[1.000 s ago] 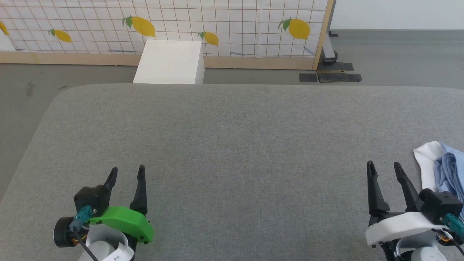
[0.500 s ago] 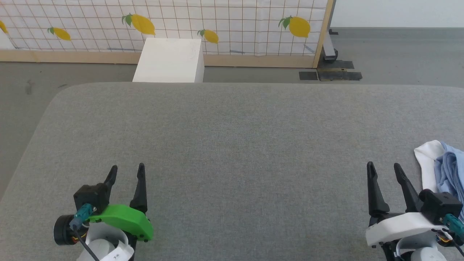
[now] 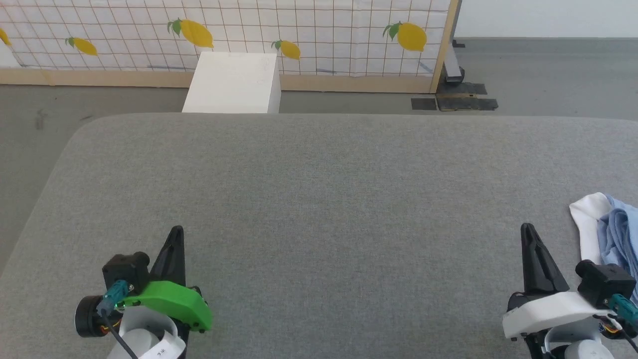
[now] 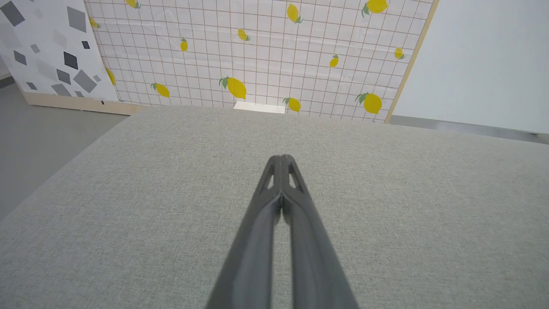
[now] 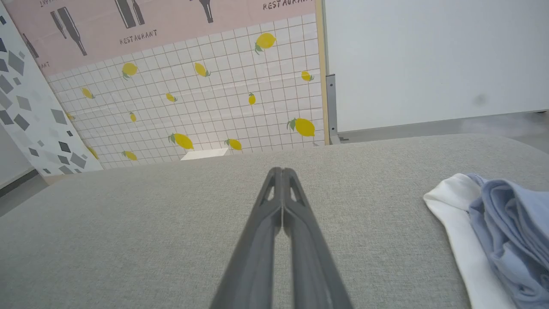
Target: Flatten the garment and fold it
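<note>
Presently, both tools are clenched on nothing. The left gripper (image 3: 175, 231) has its two dark fingers pressed tip to tip over the near left part of the grey padded table (image 3: 319, 189). The right gripper (image 3: 528, 228) is clamped the same way over the table's near right part. Neither touches cloth.

The garment (image 3: 617, 234) lies crumpled in a heap at the table's near right edge, just beside the right gripper but apart from it. Its white band (image 3: 584, 214) faces the table's middle. Part of the heap runs past the head view's frame, so how much overhangs the table cannot be told. Flattening is judged not yet begun.

Likely faults from this state:

1. Approach with fingers clamped. Cause: jaws not parted first. Effect: the tips shove the heap toward the table's edge instead of taking it.
2. Multi-layer pinch. Cause: biting into bunched folds. Effect: the garment lifts as a lump and will not spread.
3. Slide-off. Cause: a one-point pull so close to the table's edge.
4. Arm crowding. Cause: the left gripper, well apart from the garment, must cross the table toward the right gripper.
</note>
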Robot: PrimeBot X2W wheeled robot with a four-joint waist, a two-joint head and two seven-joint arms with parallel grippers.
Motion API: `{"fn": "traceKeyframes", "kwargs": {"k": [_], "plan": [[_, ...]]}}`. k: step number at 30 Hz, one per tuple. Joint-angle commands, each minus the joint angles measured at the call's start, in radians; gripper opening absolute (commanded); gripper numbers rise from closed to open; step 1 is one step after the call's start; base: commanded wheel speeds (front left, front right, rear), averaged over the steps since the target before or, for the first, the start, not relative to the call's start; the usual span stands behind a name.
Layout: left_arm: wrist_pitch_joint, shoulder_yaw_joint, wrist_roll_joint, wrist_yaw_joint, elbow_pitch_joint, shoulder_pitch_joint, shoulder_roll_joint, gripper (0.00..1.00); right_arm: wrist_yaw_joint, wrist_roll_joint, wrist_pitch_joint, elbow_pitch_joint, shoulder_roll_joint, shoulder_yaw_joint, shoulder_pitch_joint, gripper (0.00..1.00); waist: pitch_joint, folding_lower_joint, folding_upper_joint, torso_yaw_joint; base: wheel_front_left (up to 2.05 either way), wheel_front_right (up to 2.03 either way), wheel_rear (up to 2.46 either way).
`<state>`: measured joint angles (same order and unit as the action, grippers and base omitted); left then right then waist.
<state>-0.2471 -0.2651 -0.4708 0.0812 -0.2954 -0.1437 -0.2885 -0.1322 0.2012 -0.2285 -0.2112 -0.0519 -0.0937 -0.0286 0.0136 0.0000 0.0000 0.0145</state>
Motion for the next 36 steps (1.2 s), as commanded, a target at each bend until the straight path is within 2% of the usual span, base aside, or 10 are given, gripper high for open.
{"fn": "traceKeyframes", "kwargs": {"k": [1, 36], "plan": [[0.007, 0.008, 0.014, -0.003, 0.008, 0.005, 0.006, 0.00, 0.000, -0.006, 0.007, 0.006, 0.000, 0.003, 0.001, 0.00, 0.000, 0.0000, 0.0000, 0.000, 0.00, 0.00, 0.00], [0.076, 0.081, 0.145, -0.025, 0.090, 0.044, 0.072, 0.00, 0.000, -0.062, 0.070, 0.065, 0.001, 0.029, 0.009, 0.00, -0.004, 0.0000, 0.0000, -0.004, 0.00, 0.00, 0.00]]}}
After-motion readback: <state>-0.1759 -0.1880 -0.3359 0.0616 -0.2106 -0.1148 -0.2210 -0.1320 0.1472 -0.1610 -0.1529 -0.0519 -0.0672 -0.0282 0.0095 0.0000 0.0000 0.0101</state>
